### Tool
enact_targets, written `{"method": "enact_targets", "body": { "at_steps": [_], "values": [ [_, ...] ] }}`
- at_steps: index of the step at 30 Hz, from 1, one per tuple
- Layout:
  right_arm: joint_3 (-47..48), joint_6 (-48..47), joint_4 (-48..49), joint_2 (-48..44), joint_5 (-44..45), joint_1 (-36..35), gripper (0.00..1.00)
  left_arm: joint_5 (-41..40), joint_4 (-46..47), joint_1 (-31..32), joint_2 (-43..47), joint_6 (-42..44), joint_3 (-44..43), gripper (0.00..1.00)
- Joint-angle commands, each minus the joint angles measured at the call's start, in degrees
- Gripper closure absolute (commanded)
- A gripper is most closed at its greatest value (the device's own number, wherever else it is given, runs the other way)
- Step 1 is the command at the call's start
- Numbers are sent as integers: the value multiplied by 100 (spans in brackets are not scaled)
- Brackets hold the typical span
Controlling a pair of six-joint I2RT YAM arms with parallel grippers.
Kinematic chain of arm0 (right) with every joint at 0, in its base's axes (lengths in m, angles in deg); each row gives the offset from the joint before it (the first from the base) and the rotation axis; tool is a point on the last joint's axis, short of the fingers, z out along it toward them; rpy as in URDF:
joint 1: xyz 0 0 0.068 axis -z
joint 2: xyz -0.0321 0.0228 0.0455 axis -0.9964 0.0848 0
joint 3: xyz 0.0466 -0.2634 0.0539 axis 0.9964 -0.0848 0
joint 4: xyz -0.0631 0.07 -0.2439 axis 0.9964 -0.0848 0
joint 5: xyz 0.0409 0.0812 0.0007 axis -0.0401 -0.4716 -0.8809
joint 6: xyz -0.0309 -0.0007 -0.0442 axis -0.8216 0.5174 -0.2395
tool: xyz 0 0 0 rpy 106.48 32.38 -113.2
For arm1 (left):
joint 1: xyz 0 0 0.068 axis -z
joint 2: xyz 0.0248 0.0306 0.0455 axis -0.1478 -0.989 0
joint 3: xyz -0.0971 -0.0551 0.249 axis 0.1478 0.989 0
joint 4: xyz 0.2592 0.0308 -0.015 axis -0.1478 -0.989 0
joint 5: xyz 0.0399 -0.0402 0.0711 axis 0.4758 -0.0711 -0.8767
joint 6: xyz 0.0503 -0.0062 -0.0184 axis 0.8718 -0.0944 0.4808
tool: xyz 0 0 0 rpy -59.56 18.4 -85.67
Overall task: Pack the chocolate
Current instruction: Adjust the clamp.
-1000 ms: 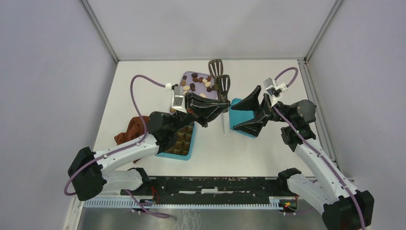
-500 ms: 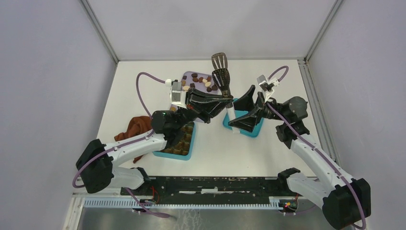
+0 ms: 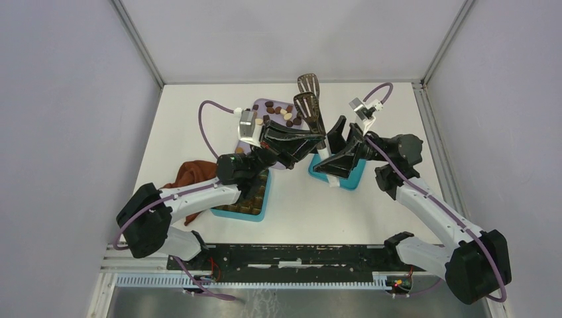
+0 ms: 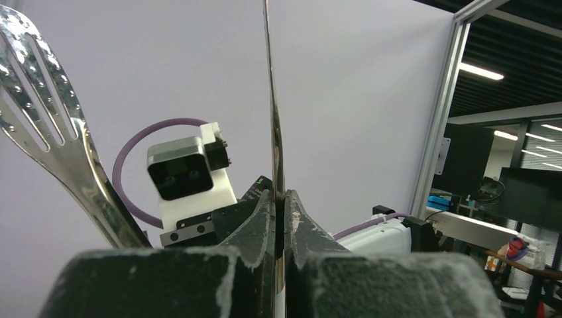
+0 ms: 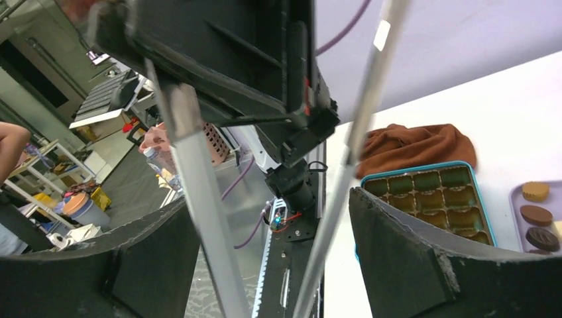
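Left gripper [image 4: 280,199] pinching one arm of tongs [image 3: 307,106], centre frame, heads up. Right gripper [image 5: 268,205] spread astride both arms; probably handover, contact unclear.

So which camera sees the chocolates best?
The top camera: most of the chocolates lie in plain sight on the purple tray. The right wrist camera catches only a few at its right edge. The left wrist camera sees none, just the tongs.

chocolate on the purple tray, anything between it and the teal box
Yes, the left arm hangs over the gap from the chocolate to the teal box, covering its far end; left pincer shut on tongs.
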Motion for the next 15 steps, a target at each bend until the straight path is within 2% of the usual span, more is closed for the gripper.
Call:
{"method": "enact_targets", "body": {
  "at_steps": [1,8,15],
  "values": [
    [429,206,525,31,-120,-68,17,-298,836,-13,-113,-396,-207,98],
    [721,-989,-1011,69,-68,-153,21,-555,859,-20,-239,-435,-227,98],
    [770,-1170,-1208,87,-34,-166,24,-650,863,-13,-332,-472,-234,98]
  ]
}}
